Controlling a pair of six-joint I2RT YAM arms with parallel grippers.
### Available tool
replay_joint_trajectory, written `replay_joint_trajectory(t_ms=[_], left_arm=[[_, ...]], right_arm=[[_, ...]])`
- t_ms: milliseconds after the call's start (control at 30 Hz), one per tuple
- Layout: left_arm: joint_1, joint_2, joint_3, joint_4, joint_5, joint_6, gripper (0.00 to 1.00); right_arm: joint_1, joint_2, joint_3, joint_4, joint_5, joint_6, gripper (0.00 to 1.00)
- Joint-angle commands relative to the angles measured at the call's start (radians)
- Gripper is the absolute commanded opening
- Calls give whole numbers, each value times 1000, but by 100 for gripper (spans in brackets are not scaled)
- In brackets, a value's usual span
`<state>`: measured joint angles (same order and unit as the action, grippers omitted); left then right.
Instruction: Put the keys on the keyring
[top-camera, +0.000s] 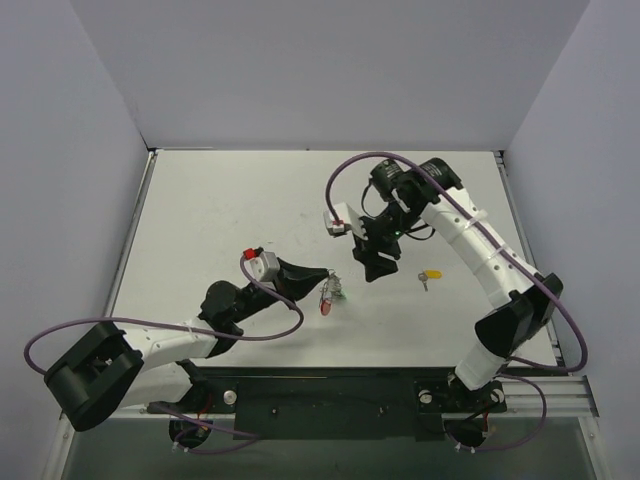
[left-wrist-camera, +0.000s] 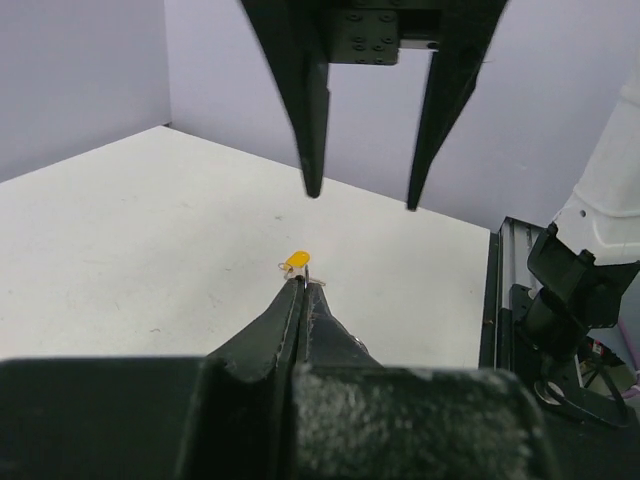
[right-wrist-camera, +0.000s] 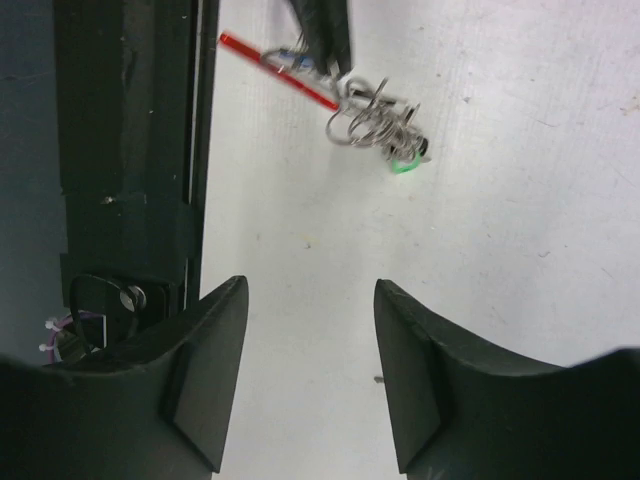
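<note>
My left gripper (top-camera: 325, 279) is shut on the keyring (top-camera: 327, 302), a thin silvery loop with a red tag. A bunch of silvery keys, one with a green cap (top-camera: 340, 292), hangs from it well above the table. In the right wrist view the red tag, the bunched keys (right-wrist-camera: 375, 115) and the green cap (right-wrist-camera: 403, 163) show beyond my open fingers. In the left wrist view only a sliver of ring wire (left-wrist-camera: 306, 266) shows at my shut fingertips. A yellow-capped key (top-camera: 430, 274) lies alone on the table, also in the left wrist view (left-wrist-camera: 295, 262). My right gripper (top-camera: 372, 266) is open and empty, hovering between the ring and the yellow key.
The white table (top-camera: 220, 220) is walled by grey panels at the back and sides. A black rail (top-camera: 330, 385) runs along the near edge between the arm bases. Purple cables loop from both arms. The right gripper's fingers (left-wrist-camera: 313, 110) hang overhead in the left wrist view.
</note>
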<state>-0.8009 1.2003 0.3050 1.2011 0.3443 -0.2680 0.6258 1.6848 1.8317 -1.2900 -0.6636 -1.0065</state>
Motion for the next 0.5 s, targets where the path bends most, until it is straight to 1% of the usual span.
replay_joint_trajectory(t_ms=[0,33,100,200,300,400,467], left_arm=[[0,-48,-36,276,-88,-114,0],[-1,-53,-43,299,-93,-117,0],[-1,-53,-43,322,-99,-125,0],[-1,-42,-38,371,-107,-146,0],[-1,-15,-27,442,-111,-171,0],[-9,-10,-10,442,-108,-172,0],[-11,-4,0,442,-100,-171,0]], right_arm=[[-75,-160,-179,4,-272,-246,52],[-83,-178,-240,42,-303,-289,57],[-94,-214,-290,122,-359,-323,60],[-89,-163,-241,132,-433,-294,59],[-80,-116,-190,135,-461,-267,56],[-72,-86,-161,138,-490,-233,52],[-72,-68,-147,146,-487,-198,52]])
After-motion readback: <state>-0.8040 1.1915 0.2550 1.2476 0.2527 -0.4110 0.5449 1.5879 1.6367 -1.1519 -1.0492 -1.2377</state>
